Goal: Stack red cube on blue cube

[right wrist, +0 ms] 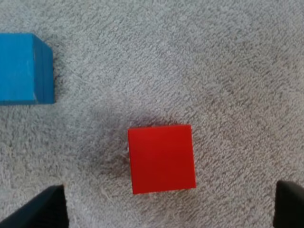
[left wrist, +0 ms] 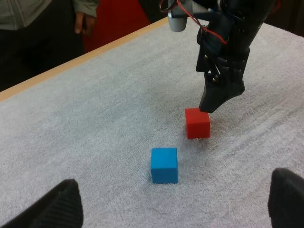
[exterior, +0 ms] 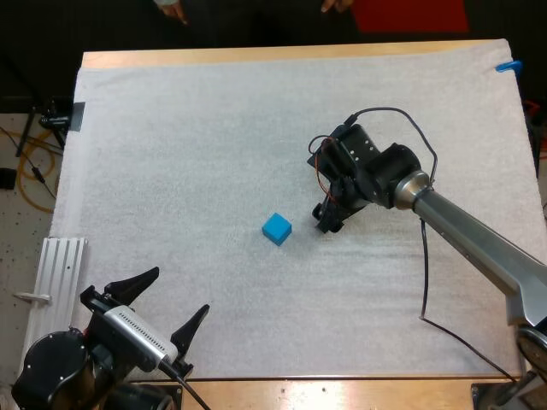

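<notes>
The red cube (right wrist: 161,158) lies flat on the white mat, straight below my right gripper (right wrist: 168,205), whose fingers (right wrist: 47,209) stand wide apart and clear of it. The blue cube (right wrist: 23,69) sits a short way beside the red one, not touching it. In the left wrist view the right gripper (left wrist: 216,102) hangs just above the red cube (left wrist: 197,123), with the blue cube (left wrist: 164,165) nearer to me. In the high view the right gripper (exterior: 329,218) is right of the blue cube (exterior: 276,228). My left gripper (exterior: 175,295) is open near the table's front edge.
A person stands beyond the far edge, with a hand (left wrist: 85,21) showing there. A white slotted rail (exterior: 60,273) lies off the mat's left side. The wooden table edge (exterior: 256,56) runs along the far side.
</notes>
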Robot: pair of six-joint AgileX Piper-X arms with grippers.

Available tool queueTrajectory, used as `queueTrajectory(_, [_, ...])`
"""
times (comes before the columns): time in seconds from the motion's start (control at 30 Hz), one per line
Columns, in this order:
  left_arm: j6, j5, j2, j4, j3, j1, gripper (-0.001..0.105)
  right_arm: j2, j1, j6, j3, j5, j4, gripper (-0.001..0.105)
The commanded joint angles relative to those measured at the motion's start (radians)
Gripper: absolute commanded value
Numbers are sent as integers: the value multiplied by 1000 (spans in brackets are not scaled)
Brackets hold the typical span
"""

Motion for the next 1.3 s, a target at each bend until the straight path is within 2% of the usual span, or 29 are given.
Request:
queueTrajectory(0.0, [5, 1, 1, -12, -5, -2, 76, -2, -3, -11, -8, -8, -5, 82])
queueTrajectory(0.07, [5, 1, 1, -12, -5, -2, 76, 13, -3, -11, -8, -9, -18, 82])
queueTrajectory(0.2, [5, 1, 1, -12, -5, -2, 76, 58, -3, -13, -8, -5, -46, 74])
queueTrajectory(0.4, [5, 1, 1, -12, -5, -2, 76, 123, -27, -6, -8, 5, -66, 74])
queueTrajectory(0.63, [5, 1, 1, -10, -5, -2, 76, 166, -60, 4, -8, -103, -57, 74])
queueTrajectory(0.83, [5, 1, 1, -10, -5, -2, 76, 197, -61, -8, -8, -108, -65, 74])
queueTrajectory(0.87, [5, 1, 1, -10, -5, -2, 76, 197, -61, -8, -8, -108, -65, 70])
queueTrajectory(0.93, [5, 1, 1, -10, -5, -2, 76, 197, -61, -8, -8, -108, -65, 57])
queueTrajectory(1.0, [5, 1, 1, -10, -5, -2, 76, 197, -61, -8, -8, -110, -65, 34])
queueTrajectory(1.03, [5, 1, 1, -10, -5, -2, 76, 197, -61, -8, -8, -111, -65, 31])
queueTrajectory(1.1, [5, 1, 1, -10, -5, -2, 76, 197, -61, -8, -8, -114, -65, 14])
queueTrajectory(1.17, [5, 1, 1, -10, -5, -2, 76, 191, -61, -8, -14, -114, -59, 10])
queueTrajectory(1.27, [5, 1, 1, -10, -5, -2, 76, 162, -50, -15, -30, -107, -48, 9])
